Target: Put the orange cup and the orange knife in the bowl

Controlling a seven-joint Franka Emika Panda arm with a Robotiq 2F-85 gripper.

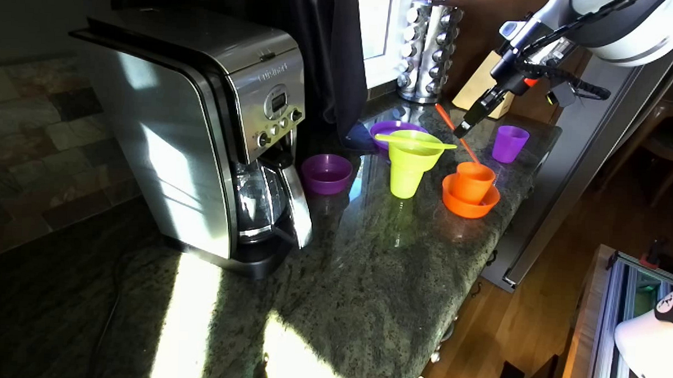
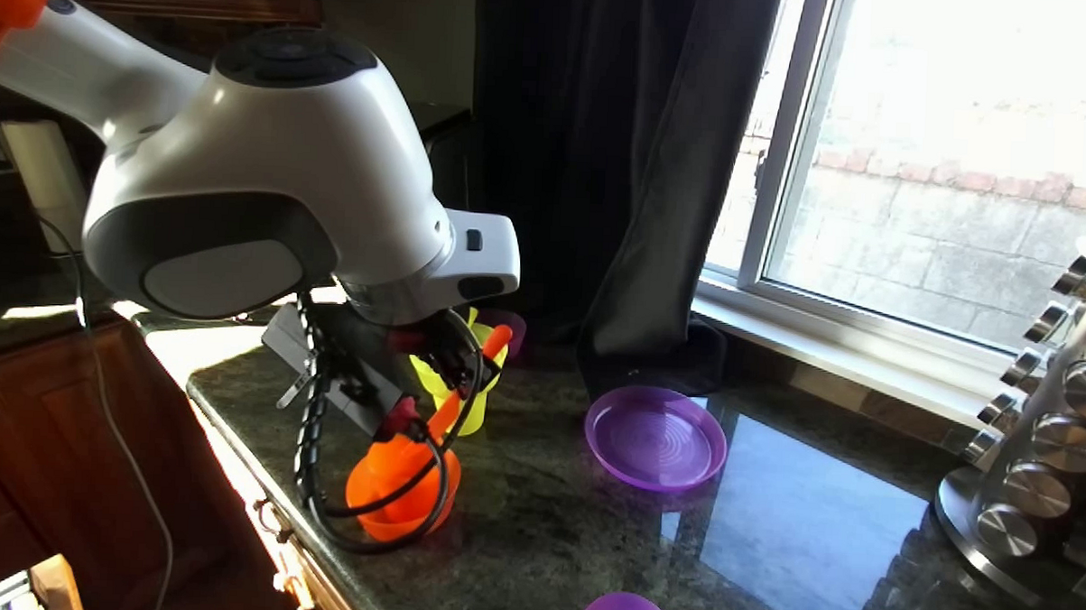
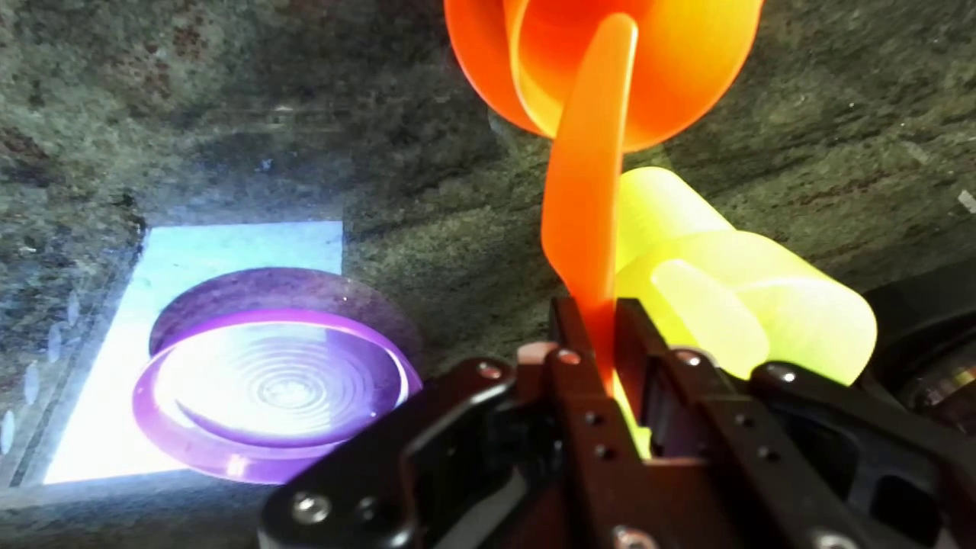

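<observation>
The orange cup (image 1: 474, 185) stands inside the orange bowl (image 1: 463, 208) near the counter's edge. In the wrist view the cup's mouth (image 3: 550, 53) and the bowl (image 3: 474, 38) are at the top, partly cut off. My gripper (image 3: 596, 316) is shut on the orange knife (image 3: 583, 198) near its middle. The knife slants down, its far end over the cup's mouth; I cannot tell if the tip is inside. In an exterior view the gripper (image 1: 464, 128) is above and behind the cup. In an exterior view cables partly cover the bowl (image 2: 446, 500).
A yellow-green cup (image 1: 407, 174) with a yellow-green utensil (image 1: 416, 142) across it stands beside the bowl. A purple plate (image 2: 656, 440), purple bowl (image 1: 326, 174) and purple cup (image 1: 509, 144) are around. A coffee maker (image 1: 204, 123) and spice rack (image 1: 428, 52) stand on the counter.
</observation>
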